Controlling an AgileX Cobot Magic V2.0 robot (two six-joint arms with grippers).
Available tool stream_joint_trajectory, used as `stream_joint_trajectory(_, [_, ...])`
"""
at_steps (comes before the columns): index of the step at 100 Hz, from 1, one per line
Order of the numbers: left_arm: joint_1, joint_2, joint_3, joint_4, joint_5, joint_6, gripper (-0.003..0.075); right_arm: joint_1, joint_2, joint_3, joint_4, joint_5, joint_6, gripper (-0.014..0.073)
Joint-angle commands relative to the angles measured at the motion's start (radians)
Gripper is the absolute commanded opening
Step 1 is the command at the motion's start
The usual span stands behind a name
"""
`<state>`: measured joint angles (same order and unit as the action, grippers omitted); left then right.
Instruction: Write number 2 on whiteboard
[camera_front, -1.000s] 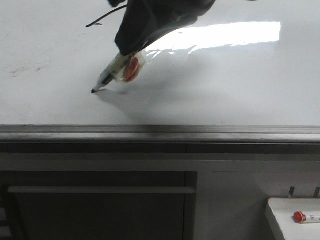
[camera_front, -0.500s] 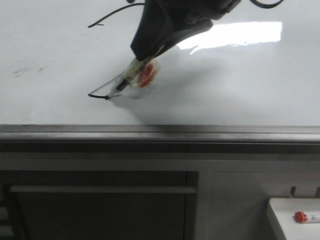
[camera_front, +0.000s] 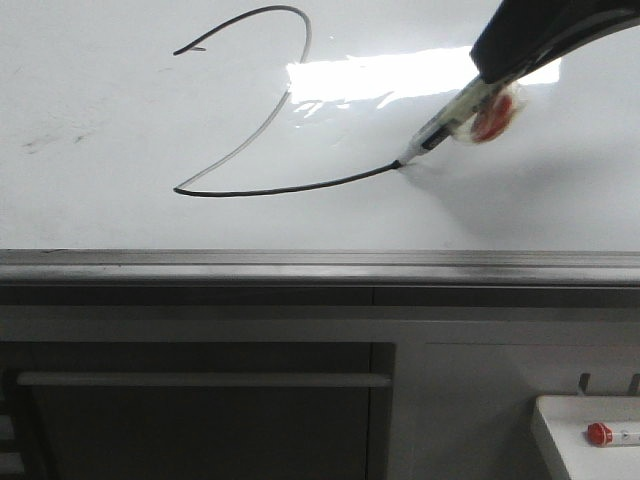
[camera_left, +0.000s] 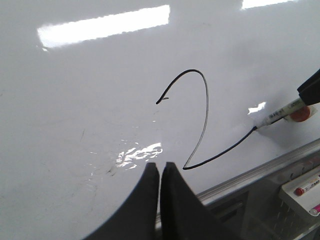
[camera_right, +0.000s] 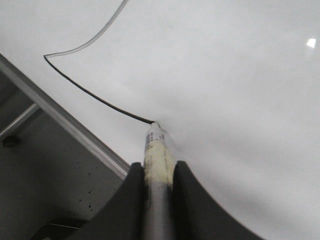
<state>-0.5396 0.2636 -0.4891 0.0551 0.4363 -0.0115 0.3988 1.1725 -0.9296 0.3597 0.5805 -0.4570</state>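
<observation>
The big glossy white whiteboard (camera_front: 120, 110) fills the upper front view, a bright rectangular light reflection (camera_front: 400, 75) across it and a grey metal ledge (camera_front: 320, 268) along its near edge; below lie dark cabinet fronts with one pale bar handle (camera_front: 200, 379). Faint grey smudges (camera_front: 55, 140) mark the board's left. One thin black hand-drawn number 2 (camera_front: 250, 140) sits left of centre: curved top, pale diagonal, long dark base stroke running rightward. At that stroke's right end touches the tip of one white marker pen (camera_front: 445, 122), gripped between the clenched fingers of the black right gripper (camera_right: 159, 175). The black left gripper (camera_left: 161, 172) hangs over the board, fingers pressed together on nothing. At far right, one small white tray (camera_front: 560, 420) holds one red-capped marker (camera_front: 610, 434).
</observation>
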Motion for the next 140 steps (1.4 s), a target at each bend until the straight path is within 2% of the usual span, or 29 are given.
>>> stream_joint_trajectory(1, [0.004, 0.011, -0.027, -0.008, -0.078, -0.007, -0.002, -0.034, -0.018, -0.018, -0.088, -0.099, -0.002, -0.0071])
stream_joint_trajectory(29, [0.004, 0.011, -0.027, -0.008, -0.086, -0.007, -0.002, -0.028, -0.033, -0.029, -0.071, -0.101, -0.002, -0.0071])
stream_joint_trajectory(43, [0.0, 0.011, -0.06, -0.033, -0.067, 0.012, -0.002, 0.058, -0.115, -0.065, -0.06, -0.08, -0.041, -0.0071])
stream_joint_trajectory(49, [-0.01, 0.011, -0.107, -0.083, -0.008, 0.087, -0.002, 0.128, -0.162, -0.094, -0.06, -0.064, -0.053, -0.0071])
stream_joint_trajectory(60, [-0.021, 0.052, -0.235, -0.214, 0.154, 0.356, 0.0014, 0.266, -0.206, -0.14, -0.06, -0.057, -0.084, -0.0071])
stream_joint_trajectory(69, [-0.022, 0.137, -0.353, -0.316, 0.29, 0.52, 0.0135, 0.366, -0.194, -0.166, -0.06, -0.055, -0.094, -0.0071])
stream_joint_trajectory(78, [-0.022, 0.228, -0.446, -0.394, 0.376, 0.581, 0.0265, 0.449, -0.153, -0.175, -0.06, -0.046, -0.132, -0.0072])
stream_joint_trajectory(85, [-0.022, 0.3, -0.517, -0.462, 0.42, 0.6, 0.0322, 0.501, -0.12, -0.175, -0.06, -0.041, -0.157, -0.0072])
stream_joint_trajectory(102, [-0.022, 0.454, -0.659, -0.625, 0.632, 0.709, 0.033, 0.602, -0.075, -0.177, -0.06, -0.046, -0.206, -0.0072])
stream_joint_trajectory(115, [-0.022, 0.537, -0.696, -0.666, 0.779, 0.727, 0.033, 0.642, -0.066, -0.206, -0.06, -0.047, -0.214, -0.0072])
stream_joint_trajectory(140, [-0.022, 0.602, -0.697, -0.762, 0.816, 0.794, 0.0338, 0.648, -0.066, -0.274, 0.018, -0.021, -0.214, -0.0073])
